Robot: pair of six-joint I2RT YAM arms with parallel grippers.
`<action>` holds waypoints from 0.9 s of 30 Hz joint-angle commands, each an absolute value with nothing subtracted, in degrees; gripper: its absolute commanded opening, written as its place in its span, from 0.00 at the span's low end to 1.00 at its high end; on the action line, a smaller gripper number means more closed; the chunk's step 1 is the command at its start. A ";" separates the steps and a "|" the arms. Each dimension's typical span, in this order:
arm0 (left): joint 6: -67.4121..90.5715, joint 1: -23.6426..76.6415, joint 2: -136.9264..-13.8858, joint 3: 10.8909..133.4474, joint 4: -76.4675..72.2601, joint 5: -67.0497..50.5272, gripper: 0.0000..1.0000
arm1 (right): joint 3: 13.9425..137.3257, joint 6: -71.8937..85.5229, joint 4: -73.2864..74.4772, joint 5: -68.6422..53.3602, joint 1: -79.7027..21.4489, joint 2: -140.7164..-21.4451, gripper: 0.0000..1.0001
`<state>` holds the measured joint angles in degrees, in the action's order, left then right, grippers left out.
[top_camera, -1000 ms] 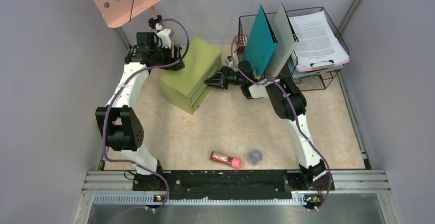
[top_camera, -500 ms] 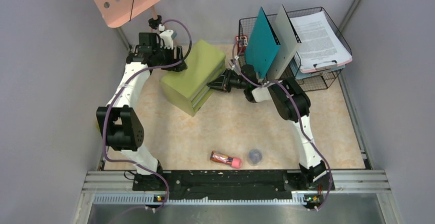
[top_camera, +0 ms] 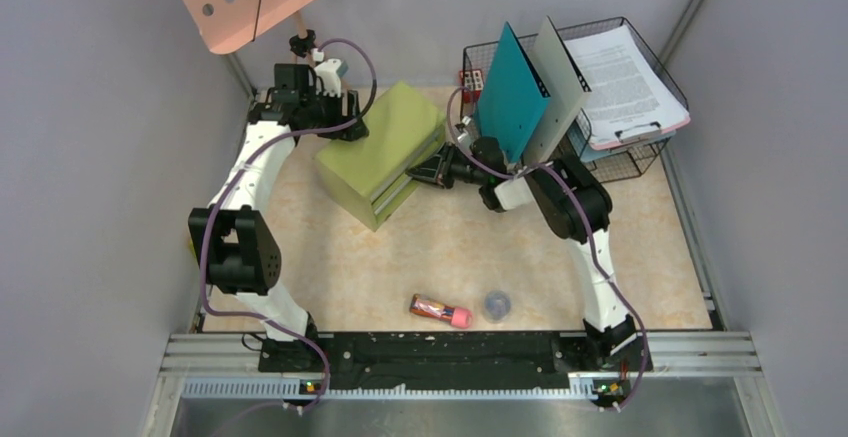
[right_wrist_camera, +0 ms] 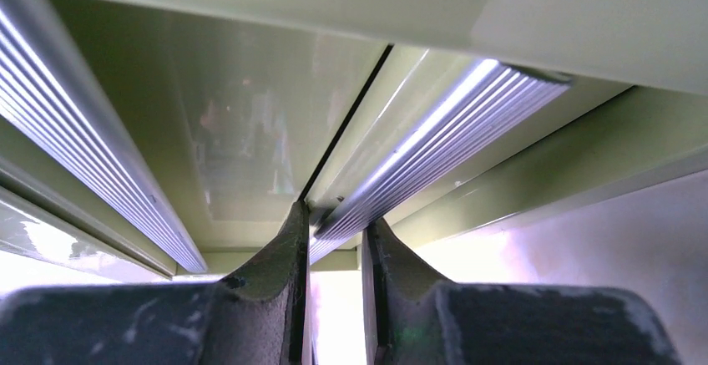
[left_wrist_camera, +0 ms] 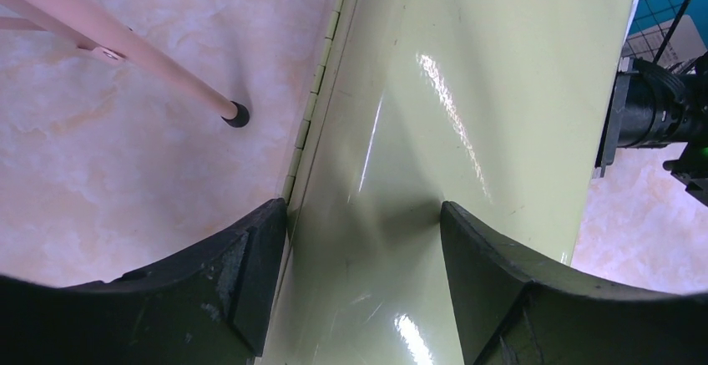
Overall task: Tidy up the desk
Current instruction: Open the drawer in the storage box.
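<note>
The beige marbled worktop (top_camera: pixel 460 247) fills the floor between the grey walls. The olive-green drawer box (top_camera: pixel 380 142) stands on it toward the back, left of centre, turned at an angle. Just off the box's hinged edge, a pink rod (left_wrist_camera: pixel 125 43) with a black foot rests on the worktop. The left fingers (left_wrist_camera: pixel 242 290) sit at the box's back-left end, spread wide over its glossy top. One lies at the hinged edge and the other on the top face, which runs on past it, so nothing is clamped. At the box's right-hand face, where a drawer stands slightly out, the right fingers (right_wrist_camera: pixel 267 298) are drawn close on the end of a ribbed silver handle (right_wrist_camera: pixel 434 148) that sits in the narrow gap between them. Right of the box, at the back, a black wire basket (top_camera: pixel 640 162) holds a teal folder (top_camera: pixel 510 82) and a grey folder (top_camera: pixel 560 77) upright, with a clipboard of papers (top_camera: pixel 630 77) on top. In front of the box, well apart from it, lie a red-and-pink tube (top_camera: pixel 440 310) and, farther right, a small bluish round cap (top_camera: pixel 497 304)
</note>
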<state>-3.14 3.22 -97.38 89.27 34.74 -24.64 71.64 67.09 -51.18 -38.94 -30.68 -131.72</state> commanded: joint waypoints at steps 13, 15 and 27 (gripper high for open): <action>-5.93 3.43 -94.38 87.92 43.57 -18.83 0.86 | 73.47 46.33 -34.16 -36.94 -34.02 -125.60 0.00; -6.89 3.51 -92.92 87.94 43.59 -20.10 0.93 | 74.65 44.85 -31.47 -36.60 -34.04 -125.43 0.00; -11.95 6.43 -83.40 83.19 41.30 -19.77 0.96 | 72.69 42.77 -28.69 -34.64 -34.27 -122.79 0.00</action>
